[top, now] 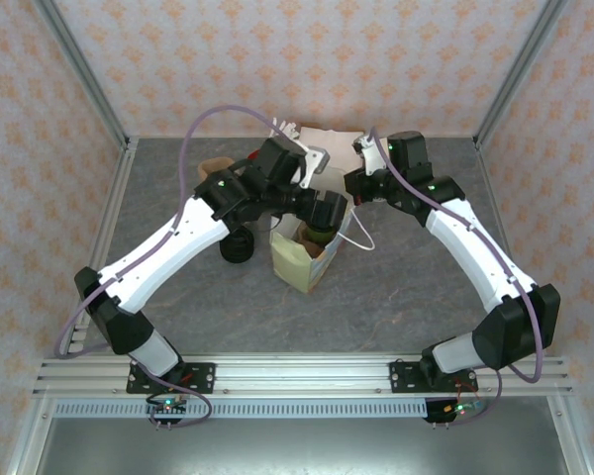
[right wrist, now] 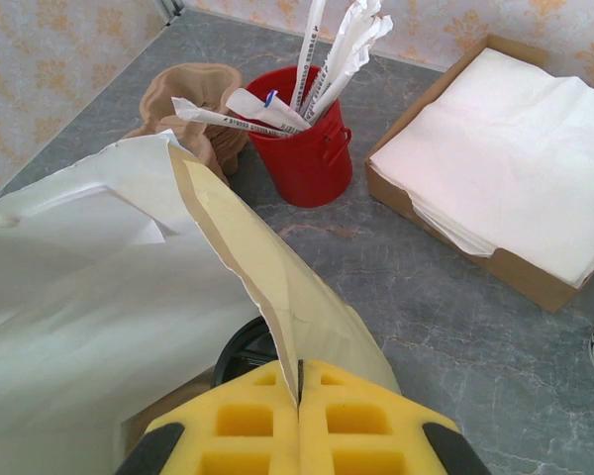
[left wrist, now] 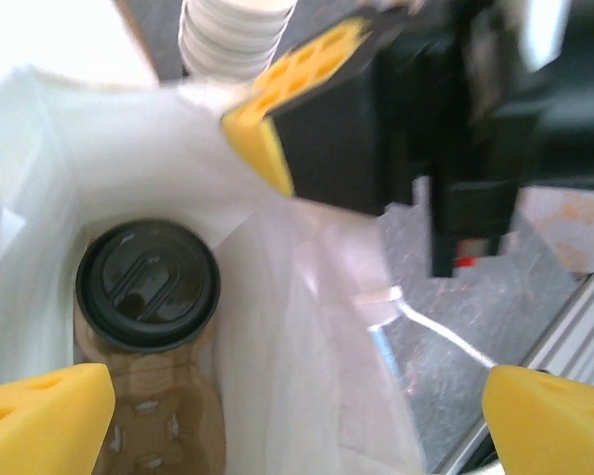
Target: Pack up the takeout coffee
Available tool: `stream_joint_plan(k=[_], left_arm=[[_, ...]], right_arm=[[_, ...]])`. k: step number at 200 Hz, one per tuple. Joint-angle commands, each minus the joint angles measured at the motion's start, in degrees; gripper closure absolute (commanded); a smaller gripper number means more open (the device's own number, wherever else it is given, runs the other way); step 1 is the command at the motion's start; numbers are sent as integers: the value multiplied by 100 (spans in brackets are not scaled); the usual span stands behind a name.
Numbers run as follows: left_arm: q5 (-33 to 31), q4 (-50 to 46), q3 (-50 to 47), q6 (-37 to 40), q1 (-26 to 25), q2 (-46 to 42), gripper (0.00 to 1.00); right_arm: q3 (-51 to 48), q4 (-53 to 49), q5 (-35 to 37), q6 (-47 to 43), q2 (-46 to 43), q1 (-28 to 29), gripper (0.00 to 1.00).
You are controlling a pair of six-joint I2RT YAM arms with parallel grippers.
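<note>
Left wrist, coffee [left wrist: 147, 287] upright (lid [left wrist: 148, 267] up), left hand [left wrist: 297, 421] wide, right hand [right wrist: 299, 416] pinching bag [right wrist: 99, 297]

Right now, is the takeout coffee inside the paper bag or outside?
Inside. In the left wrist view the takeout coffee sits lid-up, deep in the paper bag, white walls around it.

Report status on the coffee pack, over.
Left hand open over the bag. Right hand shut on bag wall. Coffee down inside bag. Nothing in the way.

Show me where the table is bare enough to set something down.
Bare table lies between the paper bag and the near rail, and by the left wall. The back is crowded: red cup, napkin tray.
</note>
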Motion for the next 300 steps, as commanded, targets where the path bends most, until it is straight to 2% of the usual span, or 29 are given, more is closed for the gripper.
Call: stream_joint_plan(k=[1, 27, 49, 84, 112, 147, 190, 244, 300], left_arm=[[45, -162, 537, -36, -39, -162, 4], [-468, -349, 1207, -17, -23, -107, 5], [-1239, -444, 1602, -108, 77, -173, 5], [-2806, -707, 1627, -548, 402, -470, 6], [-3367, -825, 1269, -905, 731, -705, 7], [-3175, -714, 550, -1212, 1050, -925, 7], [-2870, -527, -41, -1327, 1133, -963, 8], [-2767, -531, -2, -1321, 1182, -720, 9], [-2735, -729, 406, -1313, 1369, -222, 9]], right_arm=[[242, -73, -164, -234, 5, -37, 100], [239, -49, -359, -279, -72, -32, 100], [182, 5, -420, -381, -238, -25, 100], [184, -202, -590, -693, -464, 28, 100], [196, -293, -563, -878, -595, 195, 100], [160, -299, -569, -915, -689, 391, 100], [84, -250, -489, -911, -773, 607, 100], [166, -222, -461, -903, -606, 613, 100], [444, -213, -978, -592, 8, 448, 100]])
